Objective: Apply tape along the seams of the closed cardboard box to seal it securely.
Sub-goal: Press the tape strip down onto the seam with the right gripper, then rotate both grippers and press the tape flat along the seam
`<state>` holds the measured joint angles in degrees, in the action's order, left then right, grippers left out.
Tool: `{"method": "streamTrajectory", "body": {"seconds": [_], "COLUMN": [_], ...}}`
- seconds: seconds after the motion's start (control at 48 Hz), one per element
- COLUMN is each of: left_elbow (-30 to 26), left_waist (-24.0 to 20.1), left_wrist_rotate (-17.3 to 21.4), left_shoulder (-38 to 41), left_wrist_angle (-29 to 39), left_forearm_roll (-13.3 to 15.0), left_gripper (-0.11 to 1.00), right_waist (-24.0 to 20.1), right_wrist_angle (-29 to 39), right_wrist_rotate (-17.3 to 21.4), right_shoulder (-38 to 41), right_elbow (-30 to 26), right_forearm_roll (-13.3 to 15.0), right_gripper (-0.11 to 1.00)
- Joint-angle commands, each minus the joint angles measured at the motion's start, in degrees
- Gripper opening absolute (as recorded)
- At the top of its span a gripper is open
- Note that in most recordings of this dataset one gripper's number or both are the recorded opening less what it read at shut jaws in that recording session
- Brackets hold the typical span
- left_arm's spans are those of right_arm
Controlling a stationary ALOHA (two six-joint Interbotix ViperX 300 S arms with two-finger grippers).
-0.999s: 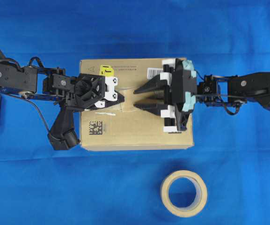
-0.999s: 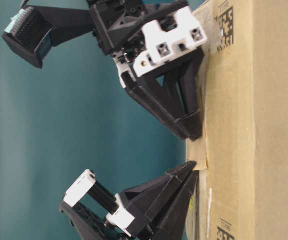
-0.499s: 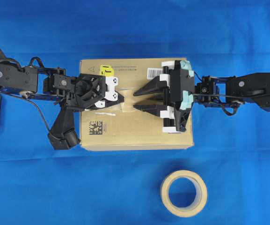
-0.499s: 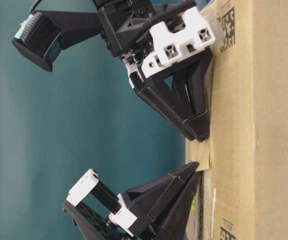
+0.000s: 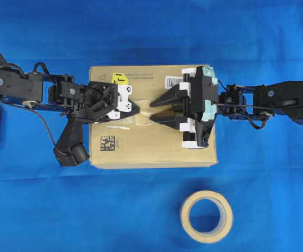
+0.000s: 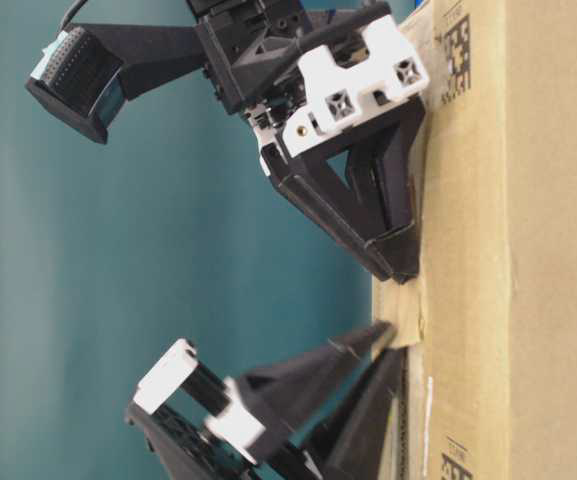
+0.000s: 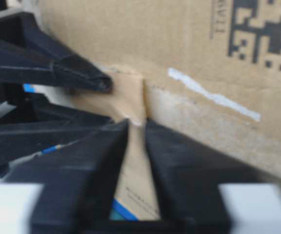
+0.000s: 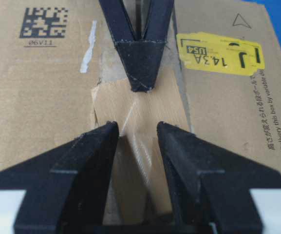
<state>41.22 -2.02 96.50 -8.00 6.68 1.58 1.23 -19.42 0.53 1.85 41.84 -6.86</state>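
Note:
The brown cardboard box (image 5: 151, 144) lies flat in the middle of the blue table. A short tan piece of tape (image 5: 145, 119) sits on its top, over the seams, which the tape and both grippers mostly hide. My left gripper (image 5: 139, 111) touches the tape's left end, and its fingers stand slightly parted with the tape (image 7: 123, 97) showing through the gap. My right gripper (image 5: 151, 111) faces it, open, with its fingertips (image 8: 106, 127) resting on the tape (image 8: 140, 107) at either side of its middle. The two grippers' tips are almost touching.
A ring-shaped tan tape roll (image 5: 188, 215) lies on the blue cloth in front of the box, right of centre. The box top carries a yellow sticker (image 5: 118, 78), a white barcode label (image 5: 173, 81) and a black square code (image 5: 106, 142).
My left gripper's fingers have come apart from shut to slightly open at the tape's end. The right gripper tilted a little and stays wide on the tape.

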Motion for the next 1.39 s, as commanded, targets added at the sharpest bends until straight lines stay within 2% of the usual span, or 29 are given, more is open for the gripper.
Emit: {"method": "streamTrajectory", "body": {"seconds": [0.0,0.125,0.187,0.375,0.624,1.374], "left_elbow": [-1.2,-1.3,-1.3,-1.8,-2.3,-2.8], "left_waist": [-0.4,-0.7,-0.8,-0.8,-0.8,-1.5], "left_wrist_rotate": [0.0,0.8,1.3,2.6,2.9,2.6], "left_shoulder": [-0.2,-0.2,-0.2,-0.2,-0.3,-1.8], "left_wrist_angle": [0.1,0.1,0.2,0.1,0.2,7.2], "left_forearm_roll": [-0.2,-0.2,-0.2,-0.2,-0.2,-0.2], "left_gripper": [0.29,0.65,0.75,0.67,0.67,0.67], "right_waist": [0.1,0.1,0.1,0.1,0.2,0.6], "right_wrist_angle": [0.0,0.0,0.0,0.3,0.8,2.4], "right_wrist_rotate": [-0.1,-0.2,-0.2,-0.2,-0.2,-0.3], "right_shoulder": [-0.6,-0.6,-0.6,-0.6,-0.6,-0.6], "right_elbow": [-0.9,-0.8,-0.7,-0.4,0.4,0.6], "right_forearm_roll": [-0.9,-1.5,-1.7,-3.0,-4.4,-4.4], "right_gripper": [0.5,0.5,0.5,0.49,0.46,0.46]}}
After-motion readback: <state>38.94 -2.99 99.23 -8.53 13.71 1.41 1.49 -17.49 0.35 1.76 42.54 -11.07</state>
